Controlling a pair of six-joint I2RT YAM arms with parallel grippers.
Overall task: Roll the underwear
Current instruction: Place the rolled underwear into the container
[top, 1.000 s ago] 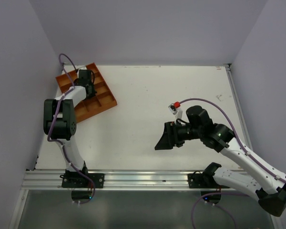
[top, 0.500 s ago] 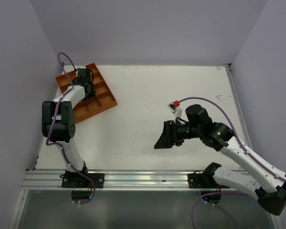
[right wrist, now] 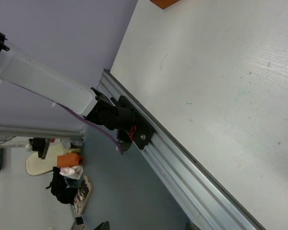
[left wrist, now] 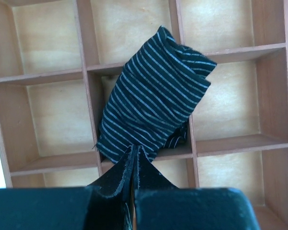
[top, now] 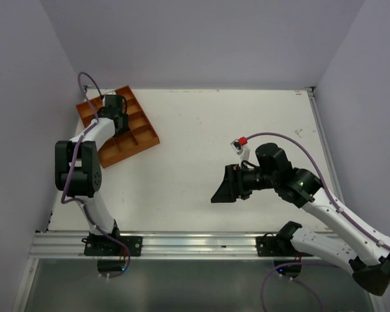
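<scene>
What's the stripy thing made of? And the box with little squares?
The underwear looks like soft cloth, maybe knitted: it folds and wrinkles, with thin pale stripes. The tray looks like wood, matte: faint grain shows on its pale floors, with reddish-brown dividers.

Both arms share one build: smooth white link shells between chunky black joint housings. The left arm [top: 96,134] and the right arm [top: 331,211] each stand on a black base plate [top: 114,246] bolted to a ribbed aluminium rail [top: 195,244] along the near edge of the table [top: 201,130]. A thin purple cable [top: 84,81] loops free above the left arm. A second purple lead [top: 299,144] arcs over the right arm and ends in a red plug [top: 242,141] beside a small white bracket. The right gripper [top: 222,188] is a matt black, flaring wedge. The left gripper [left wrist: 135,149] has black fingers [left wrist: 117,175] with a coarse, grainy surface, tapering from a blocky black body. The right wrist view shows a short red wire [right wrist: 131,132] at the left arm's base.
</scene>
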